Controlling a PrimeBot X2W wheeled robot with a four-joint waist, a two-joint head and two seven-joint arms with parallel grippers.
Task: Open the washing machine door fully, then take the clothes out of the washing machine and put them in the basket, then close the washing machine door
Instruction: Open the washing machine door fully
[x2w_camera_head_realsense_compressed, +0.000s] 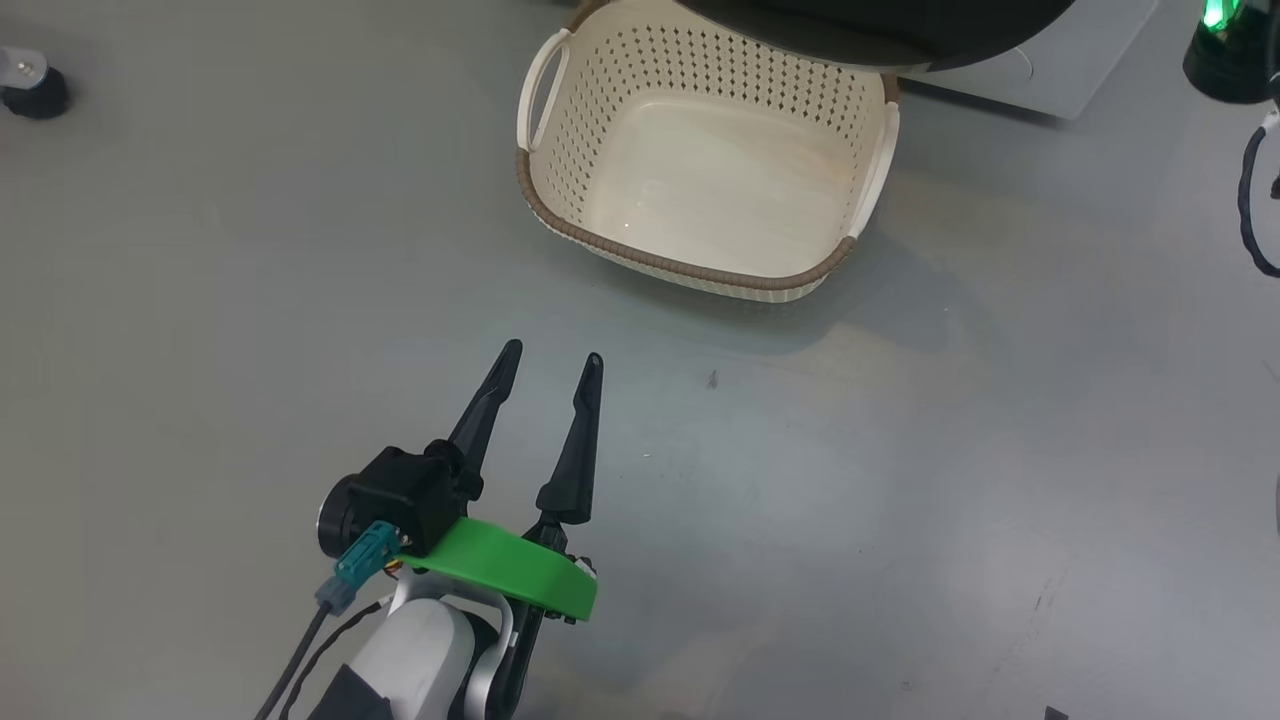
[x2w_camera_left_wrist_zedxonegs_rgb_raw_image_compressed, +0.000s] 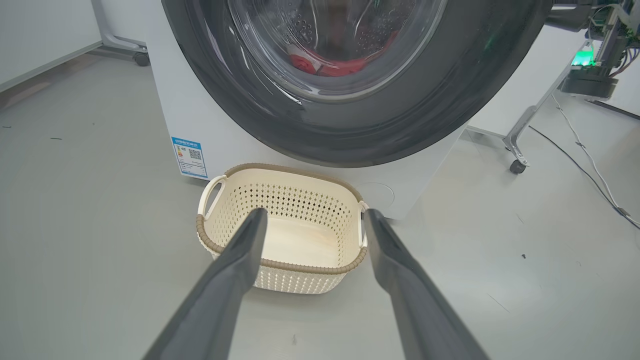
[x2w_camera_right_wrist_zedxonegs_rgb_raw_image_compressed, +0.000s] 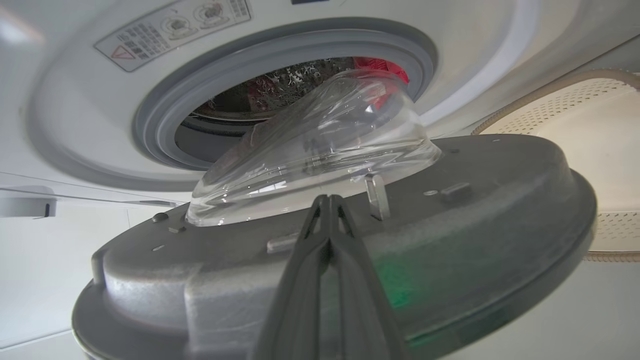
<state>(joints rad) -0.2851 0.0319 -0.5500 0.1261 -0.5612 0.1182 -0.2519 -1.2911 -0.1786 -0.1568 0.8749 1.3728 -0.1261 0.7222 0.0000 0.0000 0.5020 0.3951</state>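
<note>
Presently left claw (x2w_camera_head_realsense_compressed: 553, 352) hangs spread over floor (x2w_camera_head_realsense_compressed: 900, 500) near basket (x2w_camera_head_realsense_compressed: 720, 75); right claw (x2w_camera_right_wrist_zedxonegs_rgb_raw_image_compressed: 327, 200), pinched shut, lies at inner face of part-open washing machine door (x2w_camera_right_wrist_zedxonegs_rgb_raw_image_compressed: 475, 200).

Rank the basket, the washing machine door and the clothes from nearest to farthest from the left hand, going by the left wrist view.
1. The basket, on the floor just beyond the open left hand.
2. The washing machine door, above the basket's far side.
3. The clothes, red, seen through the door's glass, inside the drum.
</note>
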